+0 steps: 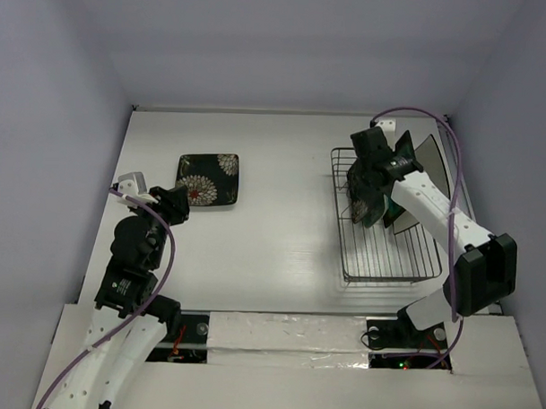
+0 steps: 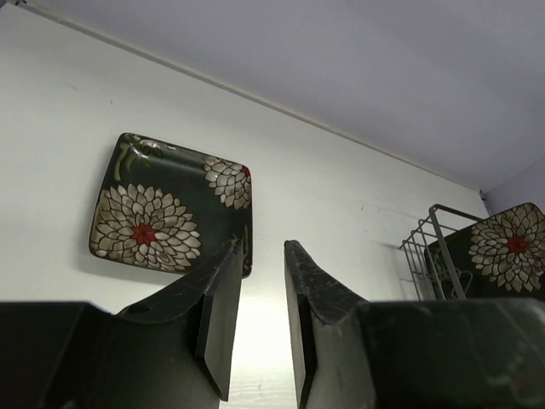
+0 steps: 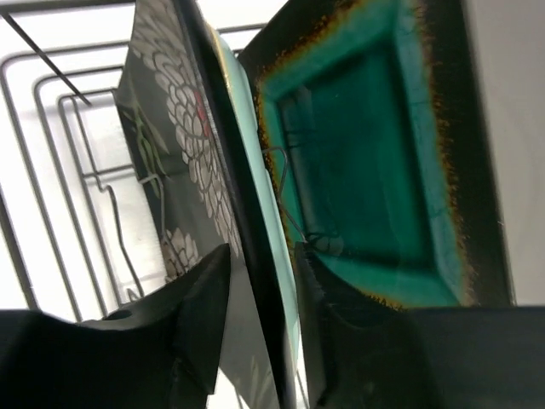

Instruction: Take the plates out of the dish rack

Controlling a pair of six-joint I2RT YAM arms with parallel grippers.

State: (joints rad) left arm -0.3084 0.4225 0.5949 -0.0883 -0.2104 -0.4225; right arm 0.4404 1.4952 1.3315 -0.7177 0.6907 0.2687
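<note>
From above first. Shows one black floral plate (image 1: 208,179) already out, flat on the tabletop (image 1: 284,151) toward the far left corner, well apart from the dish rack (image 1: 385,253) by the right edge. Puts the left gripper (image 1: 176,201) just beside that plate's near left corner, not over it. Has the right gripper (image 1: 372,194) down inside the rack's far half, among upright plates mostly hidden by the arm. Leaves a pale slab (image 1: 431,161) leaning at the rack's far right corner, probably the white plate.

Left wrist next. Confirms empty fingers (image 2: 217,307) with a narrow gap between, nothing held, pointing toward the floral plate on the table. Catches a second floral plate (image 2: 507,247) upright in the rack at the frame's right side.

Right wrist last. Finds the fingers (image 3: 196,307) straddling the dark edge of the second floral plate (image 3: 260,187), close on both sides; cannot tell whether pressed tight. Places a pale mint plate right behind it and a teal-centred plate (image 3: 366,162) beyond, all on edge among the wire tines (image 3: 102,204).

By judgement: early going. One plate unloaded, at least three and likely four left in the rack, with the second floral one apparently next to lift out.
</note>
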